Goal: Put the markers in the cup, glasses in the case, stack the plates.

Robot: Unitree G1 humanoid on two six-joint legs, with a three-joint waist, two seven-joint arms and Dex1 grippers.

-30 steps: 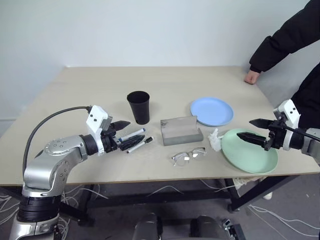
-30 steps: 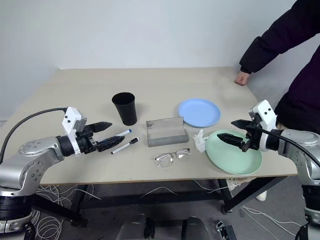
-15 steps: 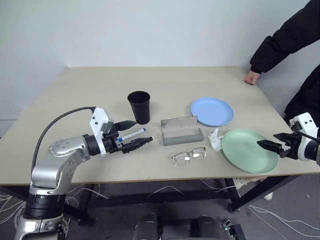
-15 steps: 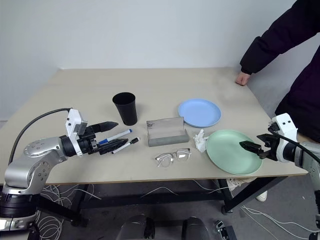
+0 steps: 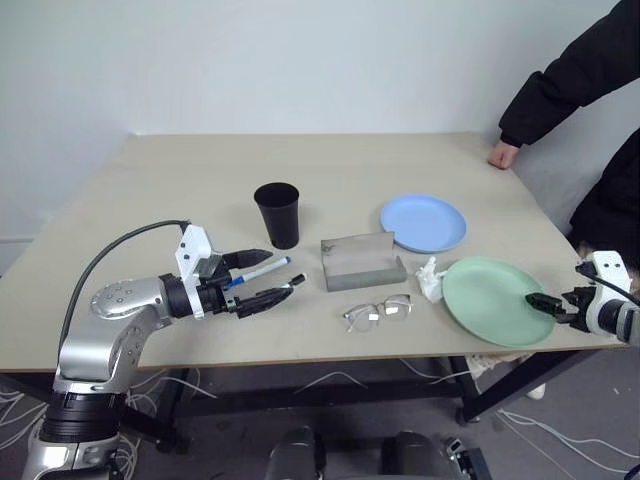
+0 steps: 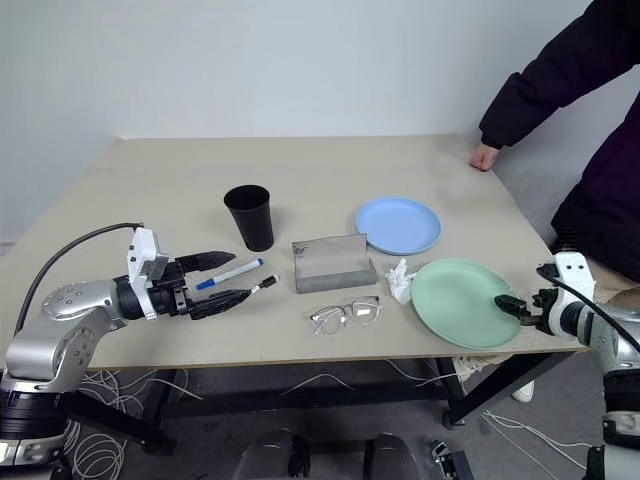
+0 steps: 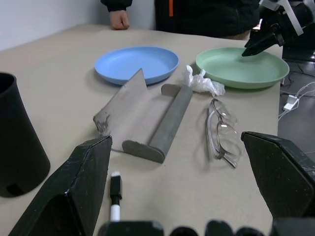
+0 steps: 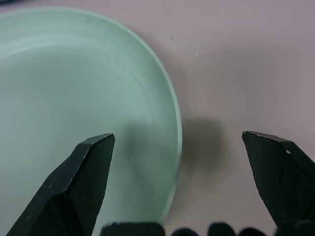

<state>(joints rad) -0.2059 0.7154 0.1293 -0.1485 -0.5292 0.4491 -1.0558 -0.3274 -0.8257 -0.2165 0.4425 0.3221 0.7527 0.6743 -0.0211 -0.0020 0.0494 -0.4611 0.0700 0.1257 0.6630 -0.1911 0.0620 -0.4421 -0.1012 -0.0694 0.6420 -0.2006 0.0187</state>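
Two white markers lie left of centre, one (image 6: 232,272) with a blue band, the other (image 6: 262,284) with a dark cap. My left gripper (image 5: 275,276) hovers open over them, one finger on each side. Behind them stands the black cup (image 5: 278,213). The grey case (image 5: 362,261) lies open at mid-table, with the glasses (image 5: 378,311) in front of it. The blue plate (image 5: 423,222) sits farther back; the green plate (image 5: 497,300) sits at the front right. My right gripper (image 5: 545,303) is open at the green plate's right rim (image 8: 174,128), which runs between its fingers.
A crumpled white tissue (image 5: 430,278) lies against the green plate's left side. A person's hand (image 5: 503,153) rests on the table's far right corner, under a dark sleeve. The table's front edge is close to the green plate and to my right gripper.
My right gripper has swung right and down, from above the green plate to its right rim. My left gripper has turned a little over the markers and stays open.
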